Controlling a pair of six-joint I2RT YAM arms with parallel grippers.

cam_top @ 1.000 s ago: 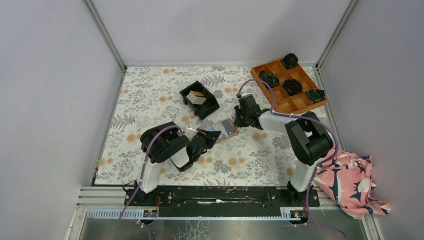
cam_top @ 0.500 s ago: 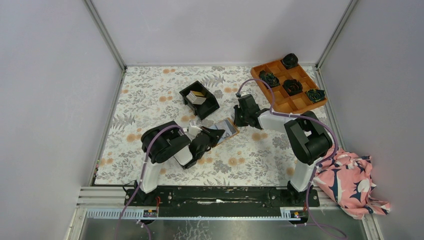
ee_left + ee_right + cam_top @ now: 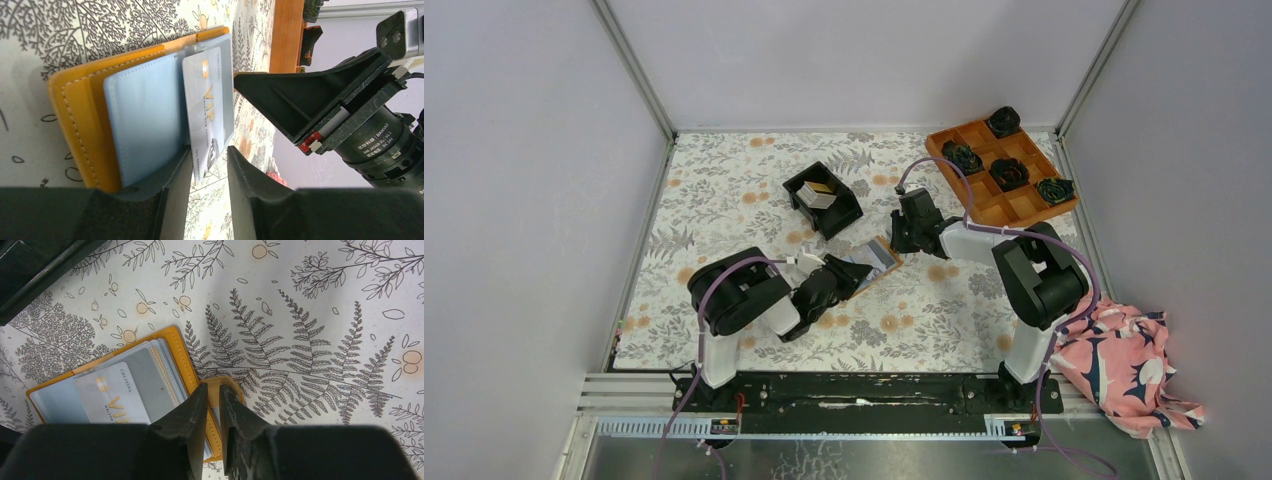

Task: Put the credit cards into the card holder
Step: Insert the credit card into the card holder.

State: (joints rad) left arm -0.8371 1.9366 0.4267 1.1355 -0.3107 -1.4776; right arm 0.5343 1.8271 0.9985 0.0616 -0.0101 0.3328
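Top external view: the left arm reaches over the floral table (image 3: pixel 724 200), its left gripper (image 3: pixel 856 270) at the near end of the card holder (image 3: pixel 879 255), which lies open just below the black bin (image 3: pixel 849 212). More credit cards (image 3: pixel 821 192) stand inside that bin.

From the left wrist, the holder's orange-tan cover (image 3: pixel 85 105) frames light blue pockets, and a silver card (image 3: pixel 207 95) sits partly in a pocket. Its free end pokes out between the left gripper's (image 3: pixel 210 165) jaws, which stand apart with a clear gap on one side of the card.

Further right, the right gripper (image 3: pixel 896 240) meets the holder's far end. Its wrist view shows the jaws (image 3: pixel 212 395) narrow, with an orange flap of the holder (image 3: pixel 186 365) pinched between them.

At the far right sit an orange tray (image 3: pixel 999 205) with dark rosettes (image 3: pixel 1009 172) and, off the table, a pink cloth (image 3: pixel 1124 365).
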